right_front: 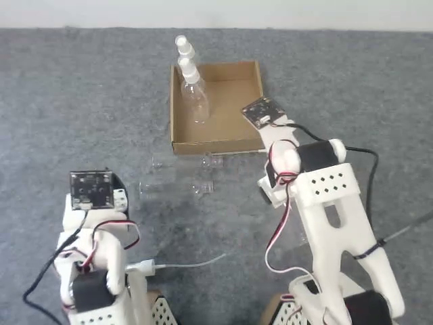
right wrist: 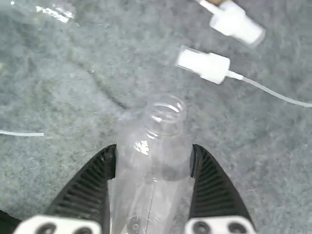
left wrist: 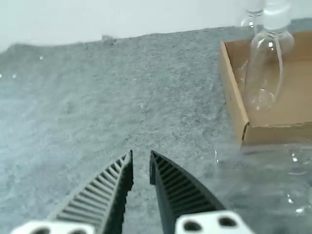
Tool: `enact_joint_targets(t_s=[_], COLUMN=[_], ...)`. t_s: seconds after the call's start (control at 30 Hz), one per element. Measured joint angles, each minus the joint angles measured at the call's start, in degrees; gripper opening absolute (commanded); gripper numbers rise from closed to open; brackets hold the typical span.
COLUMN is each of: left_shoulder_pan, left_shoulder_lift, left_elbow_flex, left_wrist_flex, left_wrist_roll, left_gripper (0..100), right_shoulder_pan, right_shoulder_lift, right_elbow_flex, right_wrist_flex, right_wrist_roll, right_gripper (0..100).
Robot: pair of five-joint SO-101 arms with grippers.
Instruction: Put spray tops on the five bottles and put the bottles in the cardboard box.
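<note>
Op A: Right gripper (right wrist: 154,151) state?
Op B: I logged it clamped on an uncapped bottle (right wrist: 152,170), by two loose spray tops (right wrist: 204,65) on grey carpet (right wrist: 73,87).
Op A: Left gripper (left wrist: 141,161)?
Op B: Barely parted, empty, facing the cardboard box (left wrist: 233,92).

My right arm (right_front: 325,196) hung over the cardboard box's (right_front: 230,108) near right corner. One capped bottle (right_front: 195,95) stood inside against the left wall, a second capped bottle (right_front: 184,46) just behind it in the box. Two open bottles (right_front: 177,187) lay on the carpet (right_front: 81,101) before it.
</note>
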Motion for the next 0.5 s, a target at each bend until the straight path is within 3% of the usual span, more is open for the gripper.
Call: enact_joint_targets(t_s=[0.13,0.5], left_shoulder_pan=[0.0,7.91], left_shoulder_lift=[0.0,0.0], left_elbow_flex=[-2.73,-3.08], left_wrist_flex=[3.96,13.45], left_wrist_roll=[-6.07,-16.97], left_gripper=[5,3], right_shoulder_pan=[1.67,5.01], right_shoulder_lift=[-0.7,-0.7], right_elbow_flex=[4.13,5.89], right_wrist_flex=[-3.43,-5.8], right_wrist_roll=[0.0,0.0], right_gripper=[2.4,2.4])
